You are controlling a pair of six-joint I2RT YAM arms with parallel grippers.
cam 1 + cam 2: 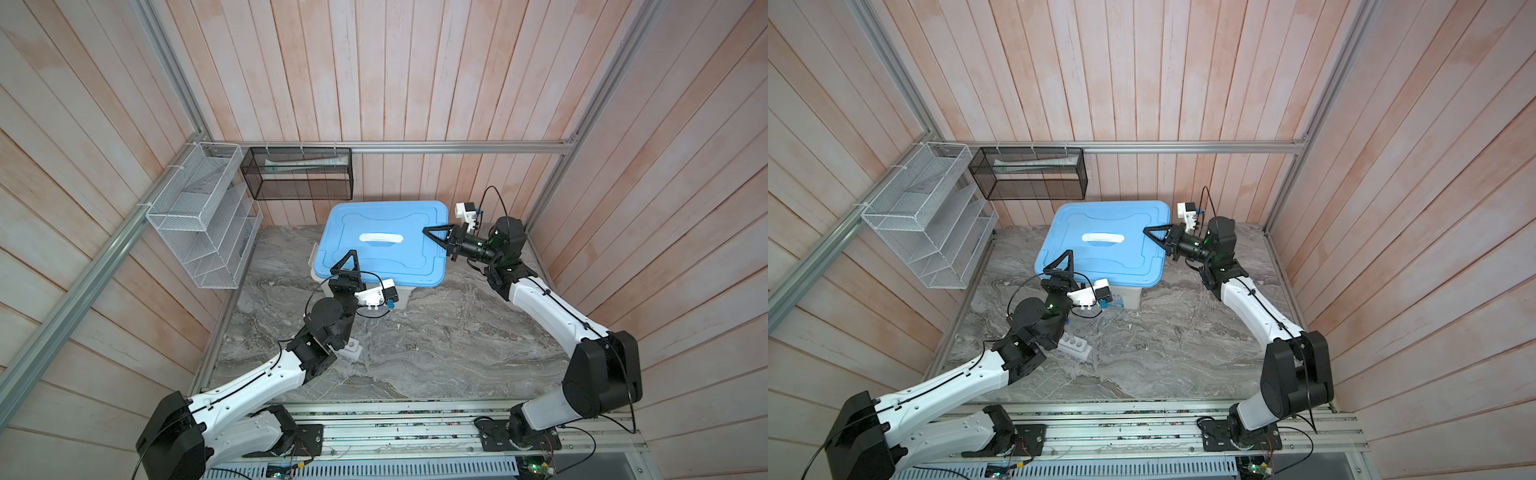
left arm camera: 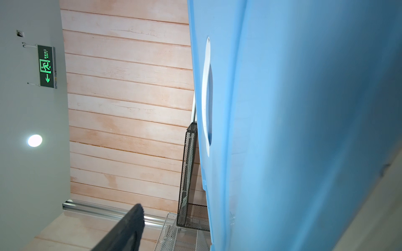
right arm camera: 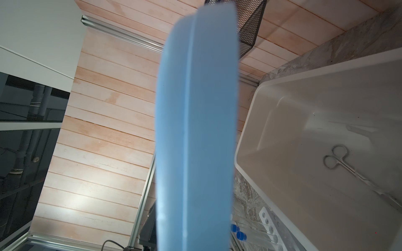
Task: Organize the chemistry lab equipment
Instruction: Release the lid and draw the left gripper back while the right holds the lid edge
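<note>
The right tool [image 1: 429,231] is closed on the right edge of the blue lid [image 1: 382,257], which hangs above the open white bin [image 3: 304,113]. The left tool [image 1: 351,257] sits at the lid's near left corner with its jaws spread and gripping nothing. Ring-handled metal forceps [image 3: 339,162] lie on the bin's floor, while the white rack [image 1: 1077,347] and the blue-capped tubes [image 3: 240,235] rest on the tabletop beside the bin, near the left arm.

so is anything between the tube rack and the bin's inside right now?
Yes. The blue lid hangs over the white bin, its right edge in the right gripper. The rack sits on the table, partly under the left arm.
</note>
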